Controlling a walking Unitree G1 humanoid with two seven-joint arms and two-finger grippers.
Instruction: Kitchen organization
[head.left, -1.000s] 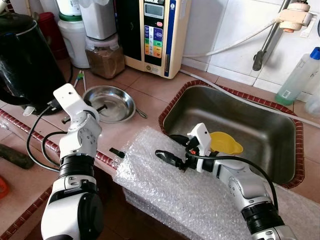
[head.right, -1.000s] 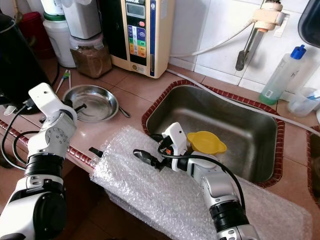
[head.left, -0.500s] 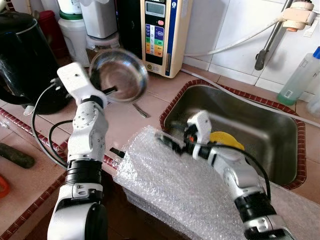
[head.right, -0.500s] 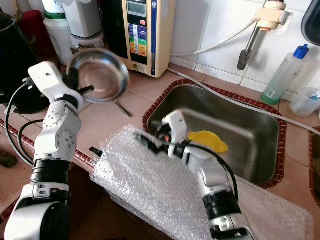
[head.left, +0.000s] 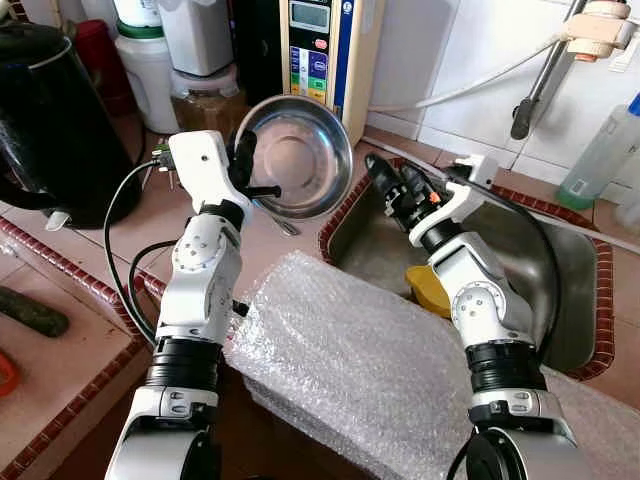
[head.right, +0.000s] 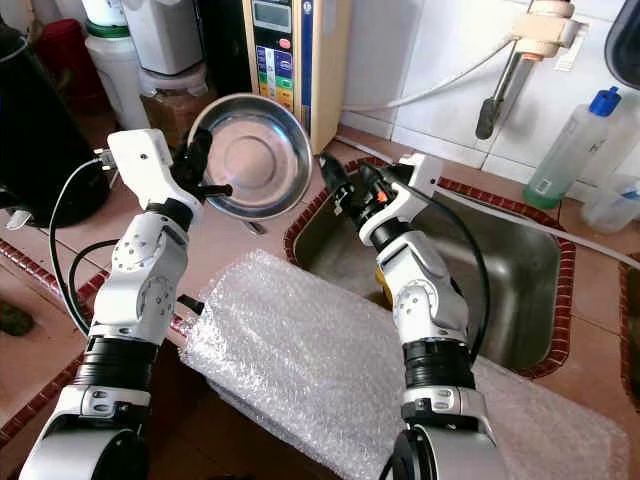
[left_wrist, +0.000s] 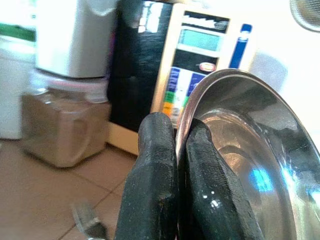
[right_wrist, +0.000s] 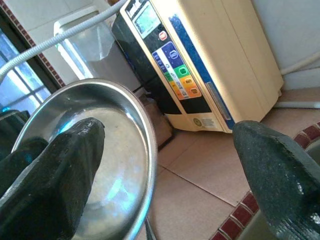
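A round steel dish (head.left: 300, 155) hangs tilted in the air above the counter, just left of the sink (head.left: 560, 290). My left gripper (head.left: 254, 174) is shut on the dish's rim (left_wrist: 186, 117), one finger behind it and one inside it. My right gripper (head.left: 385, 172) stands open over the sink's left corner, close to the dish's right edge. One of its fingers (right_wrist: 60, 165) lies in front of the dish and the other finger (right_wrist: 275, 165) is well apart. A yellow funnel (head.left: 425, 287) lies in the sink, partly behind my right arm.
A sheet of bubble wrap (head.left: 370, 370) covers the counter's front edge. A water purifier (head.left: 315, 60), a jar of brown powder (head.left: 200, 100) and a black kettle (head.left: 50, 120) line the back and left. A utensil (head.left: 283, 225) lies on the tiles. A soap bottle (head.left: 600, 150) stands at far right.
My left gripper lifted the dish off the counter and carried it up and right towards the sink. My right gripper rose from the bubble wrap to beside the dish's edge.
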